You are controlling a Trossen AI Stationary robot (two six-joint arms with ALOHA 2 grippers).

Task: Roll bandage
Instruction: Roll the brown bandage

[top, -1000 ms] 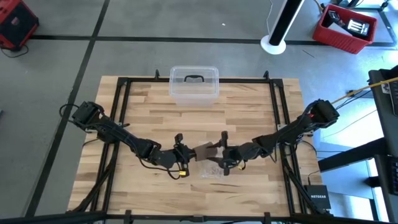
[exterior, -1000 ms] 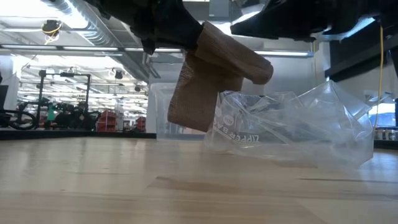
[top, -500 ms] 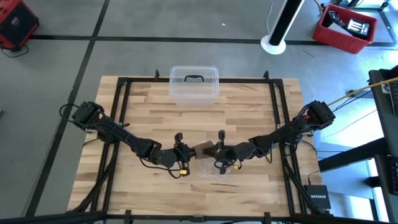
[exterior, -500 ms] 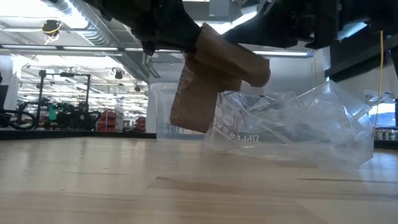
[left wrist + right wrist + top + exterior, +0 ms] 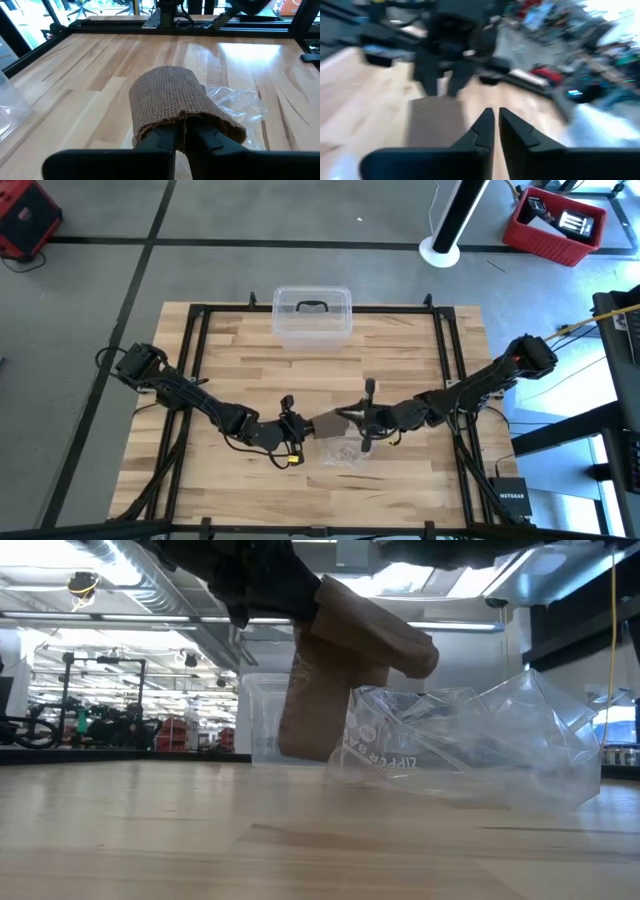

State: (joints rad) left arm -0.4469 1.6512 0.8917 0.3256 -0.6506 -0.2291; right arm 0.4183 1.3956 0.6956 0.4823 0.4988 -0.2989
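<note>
The bandage (image 5: 326,423) is off the table, held in the air near the middle of the front half of the wooden table (image 5: 240,360). The left gripper (image 5: 300,429) is clamped on one end of it: in the left wrist view its two dark fingers (image 5: 167,137) sit pressed together with the brown knit fabric (image 5: 172,102) folded over and draped ahead of them. In the low view the bandage (image 5: 345,665) hangs from the dark gripper body as a folded loop, one part drooping straight down and the other angled outward; its lowest edge is clear of the table surface (image 5: 300,840). The right gripper (image 5: 352,415) is just beside the bandage's other end, facing the left gripper. In the right wrist view its fingers (image 5: 482,131) stand nearly together with only a thin gap between them and nothing visible in that gap; the bandage (image 5: 435,122) lies just beyond the tips, apart from them. A crinkled clear plastic bag (image 5: 345,452) rests on the table directly below and slightly in front of the two grippers; in the low view it (image 5: 470,745) sits partly in front of the hanging fabric. A clear plastic box with a dark handle (image 5: 312,316) stands at the table's far edge, well apart from the work.
</note>
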